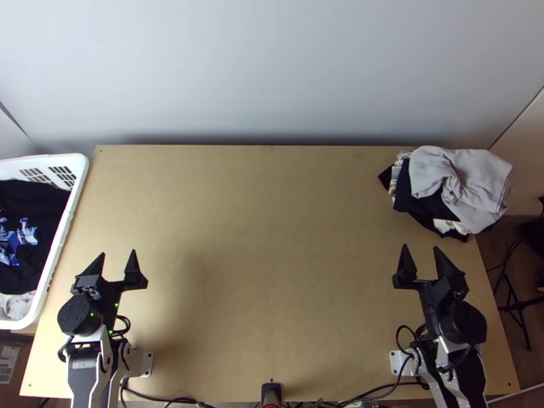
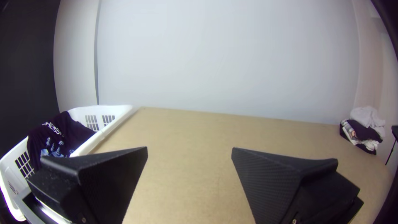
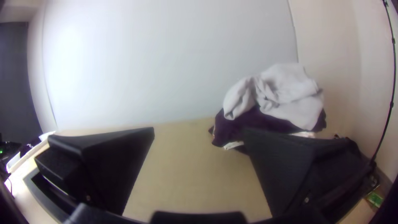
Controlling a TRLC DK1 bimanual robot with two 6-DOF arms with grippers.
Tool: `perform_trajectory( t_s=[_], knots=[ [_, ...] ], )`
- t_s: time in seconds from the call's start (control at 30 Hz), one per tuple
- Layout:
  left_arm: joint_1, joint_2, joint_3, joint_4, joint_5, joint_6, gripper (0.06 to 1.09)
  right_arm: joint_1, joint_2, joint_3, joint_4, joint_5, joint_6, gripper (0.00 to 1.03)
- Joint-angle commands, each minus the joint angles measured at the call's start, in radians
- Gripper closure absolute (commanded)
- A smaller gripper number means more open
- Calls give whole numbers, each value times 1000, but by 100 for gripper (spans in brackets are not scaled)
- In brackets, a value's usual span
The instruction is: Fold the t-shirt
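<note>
T-shirt fold: looks like the fetch step

Left hand (image 1: 117, 252) and right hand (image 1: 421, 247) are both wide, holding nothing, over the near bench (image 1: 272, 292). Just outboard of the left hand is the basket (image 1: 66, 224) with a dark printed shirt (image 2: 59, 135) bunched inside. Beyond the right hand, far corner, there's a messy pile (image 1: 469, 180), pale grey on top. Folding hasn't begun imo. Next: right hand to the pile, pinch some shirt, lift clear, then spread it between both hands.
</note>
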Motion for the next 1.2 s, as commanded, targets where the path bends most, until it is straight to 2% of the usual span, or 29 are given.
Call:
perform_trajectory(
  t_s=[0.0,0.23,0.43,0.5,0.57,0.63,0.8,0.9,1.03,1.17],
  knots=[
    [0,0,0,0,0,-1,10,27,13,111,28,4,-30,4],
    [0,0,0,0,0,-1,10,26,182,355,-140,4,-89,4],
    [0,0,0,0,0,-1,10,35,323,571,-271,6,-99,4],
    [-14,0,0,2,9,-68,10,34,327,608,-282,10,-102,4],
    [-60,0,0,3,9,-81,10,26,370,668,-353,39,-104,4],
    [-61,0,0,5,8,-42,10,24,418,724,-429,39,-104,4],
    [-44,-1,5,34,-4,-53,10,31,571,858,-603,36,-96,4],
    [-58,-1,9,89,-6,-52,10,29,642,942,-635,38,-29,4],
    [-52,2,34,45,-24,-56,10,31,697,1033,-641,50,-6,4],
    [17,3,85,45,-30,-29,10,27,709,1030,-650,65,-3,4]
  ],
)
